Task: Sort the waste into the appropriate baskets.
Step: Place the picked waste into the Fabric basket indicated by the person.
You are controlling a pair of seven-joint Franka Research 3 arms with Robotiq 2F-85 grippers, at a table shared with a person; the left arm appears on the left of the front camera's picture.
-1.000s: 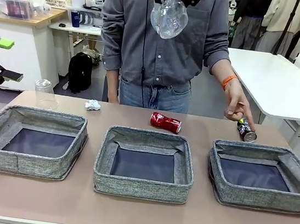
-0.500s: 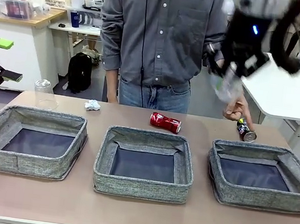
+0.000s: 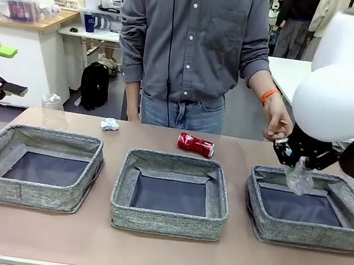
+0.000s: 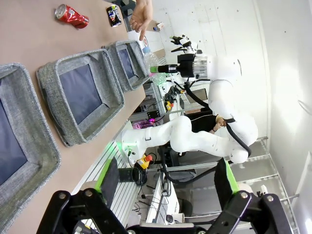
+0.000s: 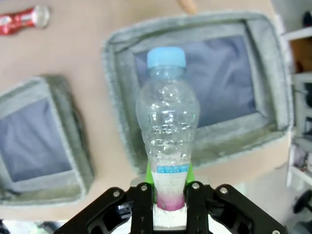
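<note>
My right gripper (image 3: 295,160) is shut on the base of a clear plastic bottle (image 5: 167,122) with a blue cap. The bottle hangs cap-down over the far rim of the right basket (image 3: 307,234). A person's hand (image 3: 279,126) points down just behind it. On the table beyond the baskets lie a red crushed can (image 3: 195,145), crumpled white paper (image 3: 109,123) and a clear cup (image 3: 51,111). A dark crushed can (image 4: 113,14) lies near the hand. The middle basket (image 3: 166,222) and left basket (image 3: 22,194) hold nothing. My left gripper (image 3: 9,71) stands open at the far left, above the table.
The person stands at the far side, behind the middle basket. My bulky right arm (image 3: 345,96) covers the space above the right basket. A white table (image 3: 338,101) stands behind at the right, and shelves with boxes stand at the back left.
My right arm has swung the bottle from high above the middle, to the right and down, to the right basket's far rim. The left arm has stayed still.
</note>
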